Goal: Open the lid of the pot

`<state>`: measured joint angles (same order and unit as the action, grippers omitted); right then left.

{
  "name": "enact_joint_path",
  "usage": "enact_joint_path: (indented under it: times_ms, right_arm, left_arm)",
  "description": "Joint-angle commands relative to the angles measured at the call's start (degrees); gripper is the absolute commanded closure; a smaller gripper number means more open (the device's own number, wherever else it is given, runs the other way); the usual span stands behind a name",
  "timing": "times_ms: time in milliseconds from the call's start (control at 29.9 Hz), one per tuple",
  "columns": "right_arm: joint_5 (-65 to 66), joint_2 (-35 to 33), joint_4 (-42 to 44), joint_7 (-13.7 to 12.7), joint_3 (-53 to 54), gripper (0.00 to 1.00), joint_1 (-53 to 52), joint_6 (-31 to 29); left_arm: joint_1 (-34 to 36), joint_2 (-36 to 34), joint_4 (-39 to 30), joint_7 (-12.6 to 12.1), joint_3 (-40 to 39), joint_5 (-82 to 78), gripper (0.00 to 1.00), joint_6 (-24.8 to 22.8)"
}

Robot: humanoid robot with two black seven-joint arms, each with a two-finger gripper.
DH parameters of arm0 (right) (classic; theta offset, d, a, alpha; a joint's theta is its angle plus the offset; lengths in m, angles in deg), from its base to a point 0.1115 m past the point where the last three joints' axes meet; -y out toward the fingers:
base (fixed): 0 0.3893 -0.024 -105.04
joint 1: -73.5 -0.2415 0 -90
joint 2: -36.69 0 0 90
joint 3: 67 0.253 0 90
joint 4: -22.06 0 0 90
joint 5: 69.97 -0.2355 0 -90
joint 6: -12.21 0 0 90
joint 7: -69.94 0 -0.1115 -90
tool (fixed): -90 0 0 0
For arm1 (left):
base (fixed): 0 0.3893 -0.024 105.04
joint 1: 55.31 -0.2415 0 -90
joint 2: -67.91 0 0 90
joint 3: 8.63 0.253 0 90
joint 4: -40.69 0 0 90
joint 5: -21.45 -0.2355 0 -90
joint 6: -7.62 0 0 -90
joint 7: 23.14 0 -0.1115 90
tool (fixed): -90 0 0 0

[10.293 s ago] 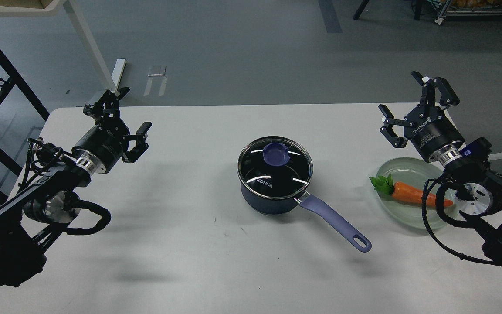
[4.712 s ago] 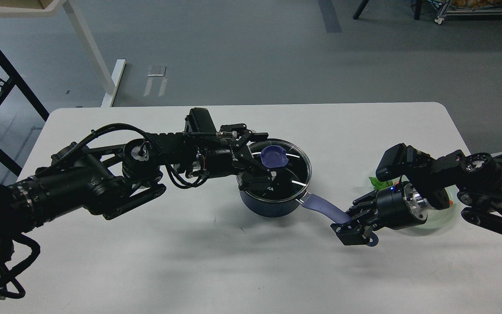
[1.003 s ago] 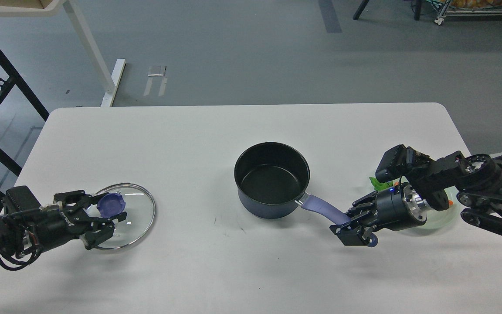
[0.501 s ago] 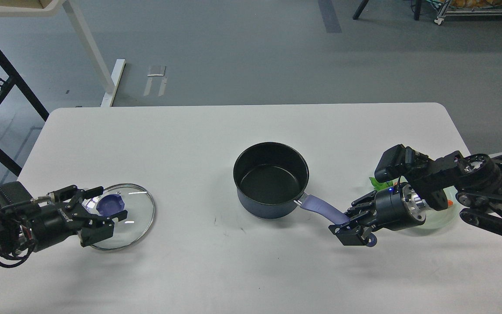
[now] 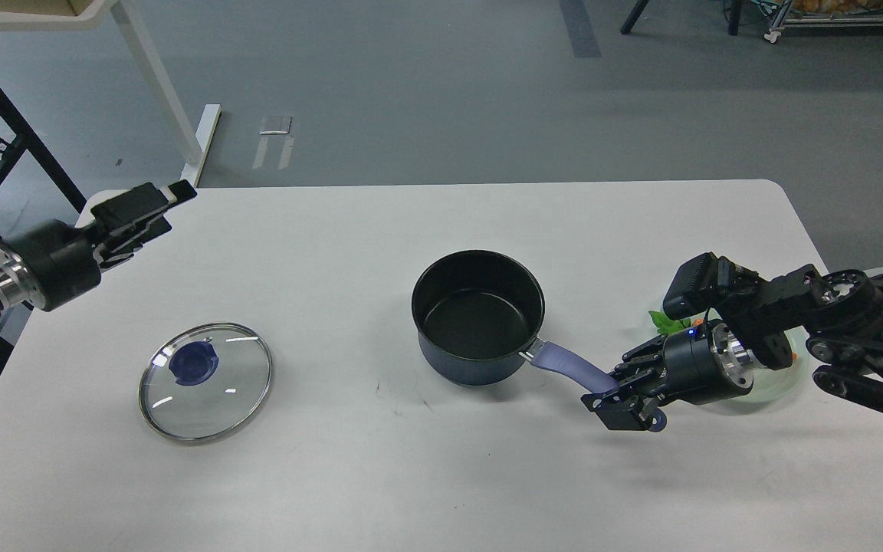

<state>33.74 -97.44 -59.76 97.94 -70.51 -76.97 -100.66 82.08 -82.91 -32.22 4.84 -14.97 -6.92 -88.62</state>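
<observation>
Holding the pot handle [image 5: 573, 369], my right end effector [image 5: 625, 405] is pinched on its far end, right of the pot [image 5: 478, 316]. The pot stands open and empty near the middle of the desk [image 5: 441, 475]. The lid [image 5: 206, 382] lies flat on the desk well to the left of the pot, knob [image 5: 194, 365] up, touched by nothing. My left end effector [image 5: 152, 208] hangs above the desk's far left corner, well apart from the lid; it appears blurred, so I cannot tell whether its fingers are spread or pressed together.

By my judgement, the task is complete. Remaining risk: releasing or withdrawing the right end effector at an angle could drag the handle and swing the pot toward the plate [image 5: 790, 376] just right of the handle.
</observation>
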Motion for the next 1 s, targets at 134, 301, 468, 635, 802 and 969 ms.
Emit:
enact_joint_path:
  times_ms: [134,301,468,635,802,969]
  right_arm:
    - [0.0,0.09,0.0,0.0,-0.09,0.7,0.09,0.02]
    - [0.0,0.0,0.0,0.0,-0.09,0.68,0.09,0.02]
    - [-0.09,-0.17,0.0,0.0,-0.09,0.53,0.09,0.02]
    - [-0.18,-0.17,0.0,0.0,-0.01,0.26,0.09,0.11]
    - [-0.35,-0.7,-0.09,0.0,0.08,0.03,0.09,0.2]
    - [-1.84,-4.21,-1.05,0.0,1.13,0.02,-0.44,0.28]
  left_arm:
    - [-0.19,12.55,18.66,0.02,-5.17,24.93,0.01,-3.42]
    - [-0.63,17.83,30.09,-0.99,-9.56,28.43,0.01,-10.08]
    - [-1.25,18.72,33.19,-6.71,-9.75,34.08,0.01,-14.58]
    - [-1.25,18.54,33.19,-6.8,-9.75,34.08,0.01,-14.94]
    - [-1.25,18.54,33.1,-6.98,-9.49,33.99,0.01,-15.55]
    - [-1.25,18.54,32.92,-7.15,-9.31,33.99,0.01,-16.08]
